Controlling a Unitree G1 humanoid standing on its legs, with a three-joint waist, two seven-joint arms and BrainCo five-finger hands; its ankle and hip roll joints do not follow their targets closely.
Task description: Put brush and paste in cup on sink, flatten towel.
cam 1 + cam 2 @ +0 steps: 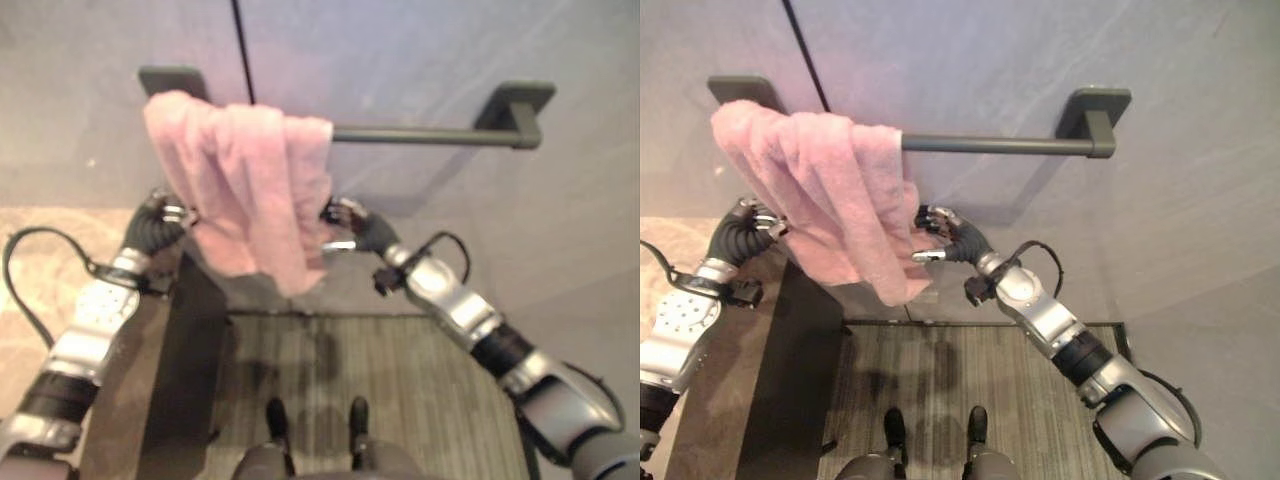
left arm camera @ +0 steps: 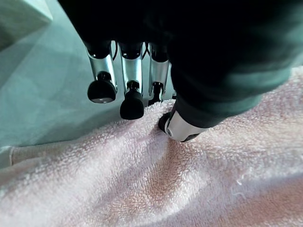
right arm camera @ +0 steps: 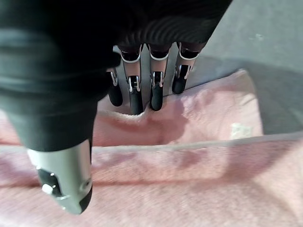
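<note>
Grey wall (image 1: 1160, 200); bunched towel (image 1: 830, 190) over rail (image 1: 990, 144); hands' fingertips half-hidden

Left hand (image 1: 168, 215) and right hand (image 1: 940, 235) raised, left fingers closed on towel

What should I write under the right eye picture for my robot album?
Both robot hands, left hand and right hand, reach the bunched pink towel hanging at one end of the dark wall bar.

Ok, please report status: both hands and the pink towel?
Left hand closed and right hand open, fingers at pink terry towel. Towel bunched at left end of dark wall bar, not flat. Nothing in the way.
</note>
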